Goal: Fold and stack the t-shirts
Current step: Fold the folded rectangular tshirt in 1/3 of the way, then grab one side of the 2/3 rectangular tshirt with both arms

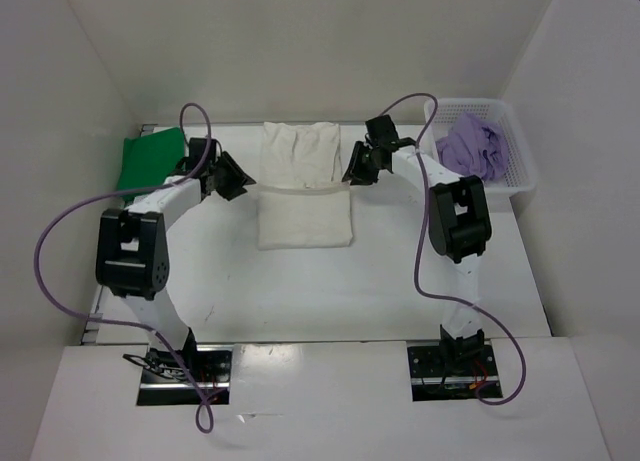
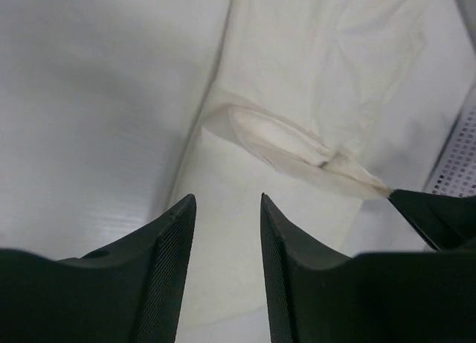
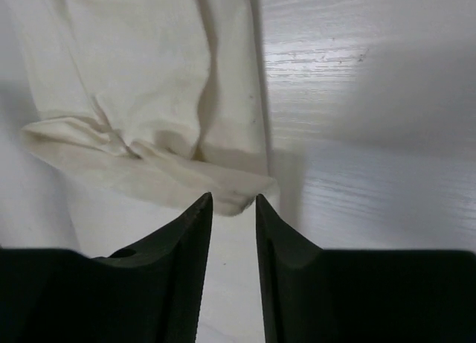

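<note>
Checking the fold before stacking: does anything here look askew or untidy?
On the white shirt, the folded-over edge runs bunched and wavy across its middle, not flat. The lavender shirt lies crumpled in the basket, unfolded.

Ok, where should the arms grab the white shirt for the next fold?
I'd grip the white shirt at both ends of its folded edge, left gripper from the left, right gripper from the right: that rumpled edge stands proud, the rest lies flat.
</note>
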You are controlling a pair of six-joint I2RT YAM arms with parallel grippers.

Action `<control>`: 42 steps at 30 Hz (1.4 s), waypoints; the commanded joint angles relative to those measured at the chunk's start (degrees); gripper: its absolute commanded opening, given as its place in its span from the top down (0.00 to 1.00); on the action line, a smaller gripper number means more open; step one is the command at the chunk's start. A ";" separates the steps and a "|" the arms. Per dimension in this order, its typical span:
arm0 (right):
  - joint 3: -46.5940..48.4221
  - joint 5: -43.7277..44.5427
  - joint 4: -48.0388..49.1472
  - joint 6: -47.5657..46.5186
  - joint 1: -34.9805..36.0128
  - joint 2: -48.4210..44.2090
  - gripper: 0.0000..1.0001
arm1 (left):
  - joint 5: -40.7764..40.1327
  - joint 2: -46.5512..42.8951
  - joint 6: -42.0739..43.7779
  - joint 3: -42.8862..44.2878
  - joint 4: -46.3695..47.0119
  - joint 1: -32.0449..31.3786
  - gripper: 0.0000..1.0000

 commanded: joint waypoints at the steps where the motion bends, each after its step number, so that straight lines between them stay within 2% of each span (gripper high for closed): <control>1: 2.56 -0.15 -0.88 -2.13 -0.34 -6.24 0.63 | -1.10 -11.75 -0.08 -2.76 5.44 0.32 0.53; 2: 1.85 -0.15 -1.40 -2.65 -0.34 -7.47 0.60 | 0.30 -12.38 -0.08 -3.47 5.44 -0.81 0.53; 5: -3.06 0.47 -1.41 -2.66 -0.34 -11.69 0.60 | 2.06 -12.92 -0.08 -7.06 5.60 -6.61 0.56; 7: -8.86 -1.29 0.52 -2.13 0.98 -13.98 0.73 | 2.86 -12.14 -1.49 -11.01 7.28 -10.83 0.56; 8: -12.36 -1.29 1.48 -1.52 2.72 -13.99 0.89 | 2.86 -11.43 -2.36 -11.99 8.59 -11.80 0.56; 11: -17.47 -1.82 3.77 -0.99 6.06 -13.82 0.97 | 3.47 -7.39 -2.37 -12.70 9.66 -13.13 0.56; 16: -22.93 -1.83 6.06 0.68 8.01 -11.79 0.99 | 2.86 -4.30 -1.31 -16.65 8.87 -13.13 0.56; 22: -33.72 1.87 6.58 3.67 8.54 -14.60 1.00 | 2.33 -10.54 -1.31 -25.61 8.34 -13.13 0.57; 27: -42.17 1.35 8.00 5.95 8.54 -22.15 1.00 | 1.72 -21.16 -2.98 -35.70 6.06 -13.66 0.55; 29: -44.73 1.35 8.00 5.96 8.54 -26.18 0.95 | 1.02 -27.73 -2.98 -37.83 4.31 -14.27 0.51; 30: -44.73 0.04 6.95 5.96 8.54 -27.68 0.91 | 0.06 -30.03 -2.98 -37.84 0.99 -14.27 0.43; 31: -45.52 -0.49 6.42 5.43 8.54 -29.44 0.81 | -1.69 -32.32 -2.29 -38.36 -0.52 -14.27 0.39; 32: -46.22 -0.50 5.54 5.43 8.54 -31.20 0.77 | -2.50 -36.69 -2.28 -38.37 -1.84 -14.27 0.37; 35: -46.93 0.12 4.30 5.95 7.76 -37.88 0.66 | -2.42 -40.60 -1.75 -38.37 -4.40 -13.14 0.35; 38: -50.26 -1.99 5.61 6.66 3.98 -40.27 0.58 | -0.31 -36.75 -2.37 -39.42 -2.31 -13.13 0.33; 42: -52.37 -2.78 7.99 8.06 3.35 -37.72 0.57 | 0.92 -32.17 -2.37 -39.42 0.51 -13.13 0.34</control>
